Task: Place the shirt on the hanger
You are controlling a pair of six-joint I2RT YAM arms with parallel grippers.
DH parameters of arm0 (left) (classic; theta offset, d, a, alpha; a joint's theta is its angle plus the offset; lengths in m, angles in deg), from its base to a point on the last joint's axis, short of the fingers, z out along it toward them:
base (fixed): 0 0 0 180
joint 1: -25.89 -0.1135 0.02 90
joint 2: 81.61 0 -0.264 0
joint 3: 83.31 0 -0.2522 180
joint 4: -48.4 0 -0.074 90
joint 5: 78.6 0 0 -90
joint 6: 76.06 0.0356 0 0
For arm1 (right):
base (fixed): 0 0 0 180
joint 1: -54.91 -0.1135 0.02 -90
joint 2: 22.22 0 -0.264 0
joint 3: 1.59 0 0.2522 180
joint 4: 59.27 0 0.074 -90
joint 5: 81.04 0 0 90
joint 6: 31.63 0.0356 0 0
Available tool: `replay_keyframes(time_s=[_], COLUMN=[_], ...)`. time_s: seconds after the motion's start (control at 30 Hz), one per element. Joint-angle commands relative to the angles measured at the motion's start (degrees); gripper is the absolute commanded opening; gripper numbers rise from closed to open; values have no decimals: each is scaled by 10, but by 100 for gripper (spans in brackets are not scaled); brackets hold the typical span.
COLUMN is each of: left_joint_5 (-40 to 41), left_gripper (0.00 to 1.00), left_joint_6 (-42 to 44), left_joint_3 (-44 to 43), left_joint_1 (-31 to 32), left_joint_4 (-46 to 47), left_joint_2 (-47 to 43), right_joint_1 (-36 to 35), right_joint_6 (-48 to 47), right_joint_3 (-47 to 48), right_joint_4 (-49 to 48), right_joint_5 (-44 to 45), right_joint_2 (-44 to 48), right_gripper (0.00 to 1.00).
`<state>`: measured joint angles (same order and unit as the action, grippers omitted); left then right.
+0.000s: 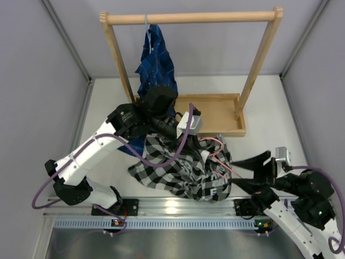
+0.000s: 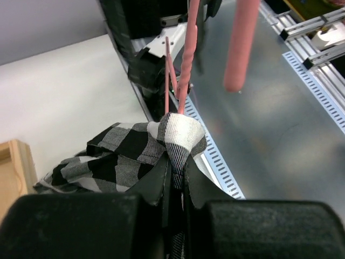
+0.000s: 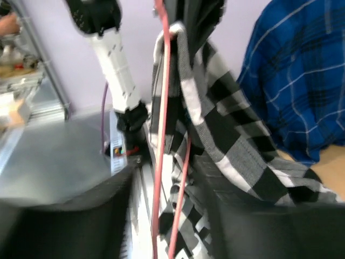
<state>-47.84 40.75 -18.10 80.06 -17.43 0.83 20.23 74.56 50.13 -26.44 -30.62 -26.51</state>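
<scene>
Left tool [image 2: 173,178] pinched on a fold of the shirt [image 1: 178,167], which hangs from it above the table [image 1: 108,102]. It looks limp and light, so grip by the collar. Right tool [image 1: 249,174] stands parted, hanger [image 2: 186,75] wire between its jaws, unclamped.

The shirt [image 1: 172,164], black-and-white checked, hangs in loose folds from the left gripper above the table [image 1: 102,108], near its front edge and about midway across. On its near right side there's a dark patch with bits of white lettering showing. One fold at the far end is drawn up into a tight peak, white cloth outermost. The hanger [image 1: 218,155] is thin pink wire. Part of it is buried in the fabric, with loops showing on the shirt's right side. Its twisted neck comes straight out of that peak.
</scene>
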Motion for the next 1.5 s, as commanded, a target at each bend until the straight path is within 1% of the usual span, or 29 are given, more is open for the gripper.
replay_keyframes(time_s=[0.0, 0.03, 0.07, 0.1, 0.13, 0.17, 0.2, 0.23, 0.27, 0.3, 0.37, 0.4, 0.43, 0.5, 0.53, 0.6, 0.7, 0.8, 0.87, 0.9, 1.0, 1.03, 1.07, 1.1, 1.17, 1.23, 1.27, 1.33, 1.47], left_joint_5=[64, 88, 134, 163, 196, 267, 300, 332, 388, 409, 441, 476, 488, 499, 494, 475, 450, 452, 456, 461, 463, 463, 463, 461, 455, 447, 446, 442, 442], left_gripper=[0, 0, 0, 0, 0, 0, 0, 0, 0, 0, 0, 0, 0, 0, 0, 0, 0, 0, 0, 0, 0, 0, 0, 0, 0, 0, 0, 0, 0], left_joint_6=[-49, -78, -92, -112, -133, -174, -193, -225, -242, -257, -308, -327, -357, -382, -398, -407, -425, -439, -442, -443, -441, -440, -439, -439, -437, -439, -440, -443, -445], left_joint_3=[9, 29, 37, 43, 52, 69, 80, 93, 123, 140, 173, 201, 211, 232, 235, 242, 267, 294, 305, 309, 313, 312, 312, 309, 308, 307, 309, 314, 313], left_joint_1=[1, 0, 1, 1, 1, 0, 0, 1, 0, 0, 0, -1, 0, 0, 0, 0, 0, 0, 0, 0, 0, 0, 0, 0, 0, 0, 0, 0, 0], left_joint_4=[31, 47, 66, 79, 93, 128, 147, 168, 189, 236, 281, 316, 327, 343, 350, 356, 381, 411, 426, 430, 441, 442, 442, 443, 444, 448, 450, 461, 470], left_joint_2=[-53, -62, -70, -86, -94, -104, -127, -140, -154, -182, -208, -230, -238, -250, -251, -250, -252, -260, -263, -264, -263, -261, -261, -258, -256, -252, -251, -251, -246], right_joint_1=[8, 8, 7, 7, 7, 7, 7, 8, 7, 7, 8, 8, 8, 7, 8, 8, 8, 8, 8, 8, 7, 7, 7, 7, 7, 7, 7, 7, 7], right_joint_6=[-49, -53, -51, -44, -33, -1, 16, 29, 60, 77, 110, 122, 136, 192, 210, 251, 283, 309, 326, 331, 350, 358, 362, 363, 365, 373, 387, 398, 401], right_joint_3=[55, 59, 60, 60, 61, 64, 72, 75, 74, 70, 60, 48, 39, -4, -18, -49, -82, -131, -165, -175, -206, -218, -222, -225, -240, -254, -267, -275, -276], right_joint_4=[27, 49, 80, 95, 108, 126, 161, 178, 191, 206, 200, 191, 162, 114, 67, 23, -52, -139, -182, -229, -291, -300, -301, -300, -304, -347, -369, -429, -474], right_joint_5=[102, 138, 176, 246, 279, 313, 364, 385, 407, 427, 402, 369, 356, 307, 291, 257, 271, 293, 290, 280, 267, 269, 274, 287, 292, 282, 274, 249, 242], right_joint_2=[1, 3, 16, 22, 29, 33, 35, 36, 38, 38, 39, 41, 40, 41, 41, 5, -46, -69, -93, -102, -146, -157, -161, -163, -163, -164, -172, -192, -217], right_gripper=[89, 99, 99, 100, 99, 100, 99, 99, 100, 99, 99, 95, 92, 84, 83, 81, 74, 72, 71, 71, 72, 77, 77, 80, 80, 77, 70, 61, 53])
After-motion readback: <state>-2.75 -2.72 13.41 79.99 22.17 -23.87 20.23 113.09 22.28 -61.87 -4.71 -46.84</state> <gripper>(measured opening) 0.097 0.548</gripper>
